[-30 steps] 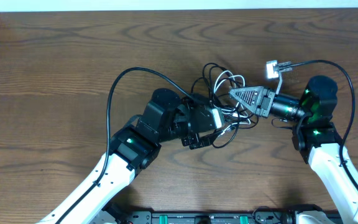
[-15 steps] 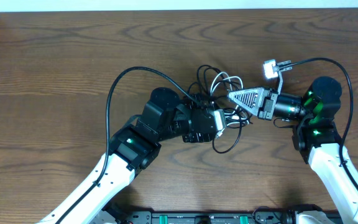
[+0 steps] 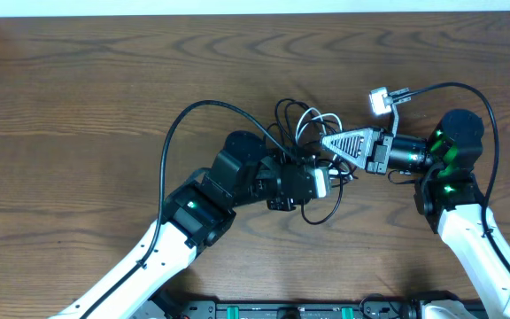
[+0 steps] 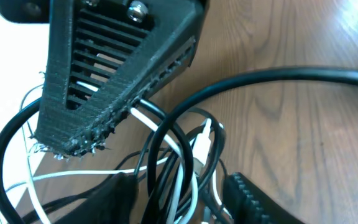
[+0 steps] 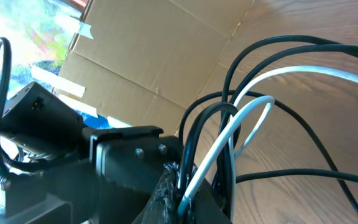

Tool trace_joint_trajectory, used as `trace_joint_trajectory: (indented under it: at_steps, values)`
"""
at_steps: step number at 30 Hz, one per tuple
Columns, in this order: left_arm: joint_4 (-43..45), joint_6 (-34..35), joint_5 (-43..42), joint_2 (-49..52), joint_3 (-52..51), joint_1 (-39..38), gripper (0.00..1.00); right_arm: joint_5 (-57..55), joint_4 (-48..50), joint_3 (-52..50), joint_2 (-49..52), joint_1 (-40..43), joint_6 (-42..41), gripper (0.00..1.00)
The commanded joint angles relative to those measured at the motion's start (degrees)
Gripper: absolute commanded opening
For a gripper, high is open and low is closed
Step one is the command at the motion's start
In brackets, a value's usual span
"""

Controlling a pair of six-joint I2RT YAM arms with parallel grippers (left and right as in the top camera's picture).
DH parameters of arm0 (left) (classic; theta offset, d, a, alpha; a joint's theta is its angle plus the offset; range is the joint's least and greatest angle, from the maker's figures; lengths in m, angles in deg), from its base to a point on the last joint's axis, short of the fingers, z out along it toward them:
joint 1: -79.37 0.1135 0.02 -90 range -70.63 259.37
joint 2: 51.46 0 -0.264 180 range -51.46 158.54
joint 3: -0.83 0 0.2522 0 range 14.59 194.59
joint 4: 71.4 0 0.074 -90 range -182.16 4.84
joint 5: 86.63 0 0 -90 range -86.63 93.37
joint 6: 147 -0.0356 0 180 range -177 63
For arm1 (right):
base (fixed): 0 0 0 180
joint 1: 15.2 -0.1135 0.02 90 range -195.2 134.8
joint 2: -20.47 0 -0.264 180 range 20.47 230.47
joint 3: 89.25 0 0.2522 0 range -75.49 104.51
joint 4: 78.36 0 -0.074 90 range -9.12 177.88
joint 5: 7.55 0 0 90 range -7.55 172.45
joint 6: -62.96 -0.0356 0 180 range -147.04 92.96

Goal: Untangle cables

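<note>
The cables lie tangled at the table's middle: black loops (image 3: 283, 115) and white loops (image 3: 312, 116). My left gripper (image 3: 320, 182) reaches in from the left, its fingers (image 4: 188, 202) closing round a bundle of black and white strands. My right gripper (image 3: 328, 139) points in from the right, just above the left one. In the right wrist view its jaws (image 5: 229, 199) pinch a white cable (image 5: 316, 71) and black strands (image 5: 272, 43). Its ribbed black finger (image 4: 104, 81) hangs over the tangle in the left wrist view. A black loop (image 3: 321, 213) trails below the left gripper.
The thick black arm cables (image 3: 175, 133) (image 3: 481, 93) arc over the left arm and the right arm. The right wrist camera (image 3: 380, 99) sticks out behind the right gripper. A cardboard sheet (image 5: 166, 56) stands beyond the wooden table (image 3: 78, 89).
My left gripper has moved right, closer under the right gripper. The right gripper shifted slightly toward me and up. The tangle has bunched tighter between them, and the black loop below has drooped lower.
</note>
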Motion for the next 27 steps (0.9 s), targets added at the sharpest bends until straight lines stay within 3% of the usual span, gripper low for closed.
trace_joint_trajectory:
  at_steps: [1,7,19,27]
  values:
    - [0.2,0.0,0.2,0.5,1.0,-0.1,0.44,1.0,0.4,0.1,-0.3,-0.2,-0.5,0.01]
    - [-0.2,0.0,0.2,0.5,1.0,-0.1,0.38,1.3,0.4,0.1,-0.3,-0.2,-0.5,0.01]
    - [-1.7,0.0,0.6,0.7,1.0,-0.1,0.38,2.2,0.4,0.1,-0.3,-0.2,-0.5,0.01]
    - [-1.8,0.0,0.5,0.7,1.0,-0.1,0.1,2.6,0.4,0.1,-0.3,-0.2,-0.6,0.01]
